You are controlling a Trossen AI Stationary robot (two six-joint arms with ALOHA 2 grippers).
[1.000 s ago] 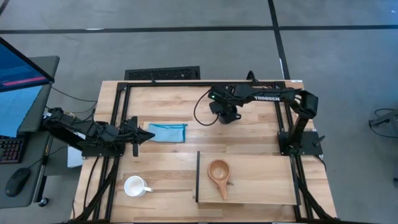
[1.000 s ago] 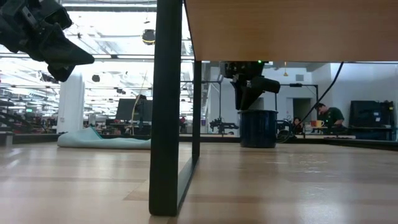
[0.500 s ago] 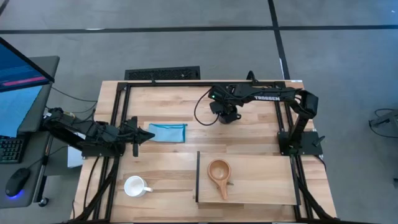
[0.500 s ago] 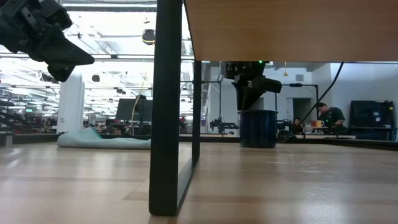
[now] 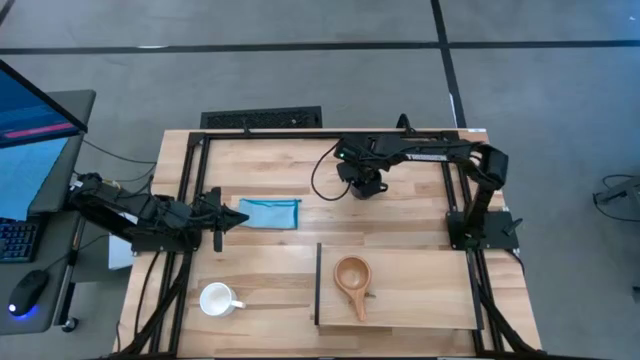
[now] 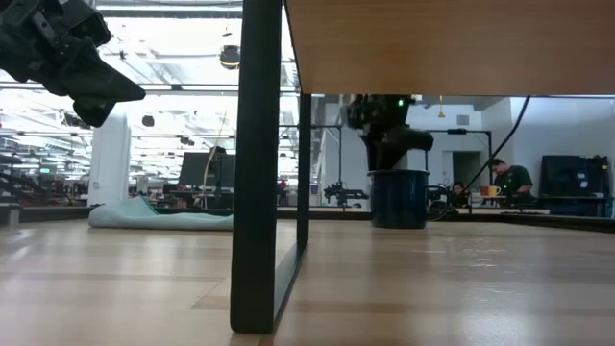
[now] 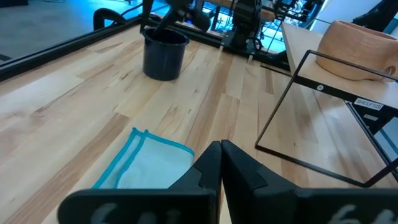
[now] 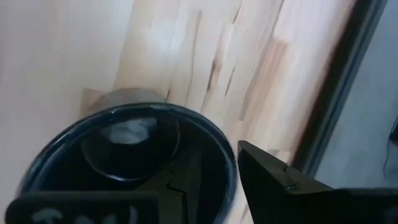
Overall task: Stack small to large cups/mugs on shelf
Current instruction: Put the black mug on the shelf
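The glossy black mug (image 6: 399,197) stands upright on the tabletop at the far middle, also seen in the left wrist view (image 7: 164,53). My right gripper (image 5: 365,185) is over it, open, with one finger inside the mug (image 8: 124,143) and one outside its wall. The tan wooden cup (image 5: 351,273) rests on the shelf (image 5: 420,295). On the planks near the left front stands the white mug (image 5: 215,298). My left gripper (image 5: 232,218) is shut and hovers at the left, by the blue cloth. My right gripper (image 8: 217,162) comes at the black mug from above, pointing down, one finger (image 8: 183,177) inside and the other (image 8: 270,177) outside the rim (image 8: 227,149). Whether either finger touches the wall I cannot tell. The mug stands upright on the table.
A blue cloth (image 5: 270,213) lies flat on the planks between the arms, just in front of my left gripper (image 7: 219,149). The shelf stands on thin dark frame legs (image 6: 258,163) at the near right. People and equipment show in the room beyond the table.
My right arm's forearm has rolled and the gripper has turned a little in place above the black mug. The mug and the other cups have stayed where they were.
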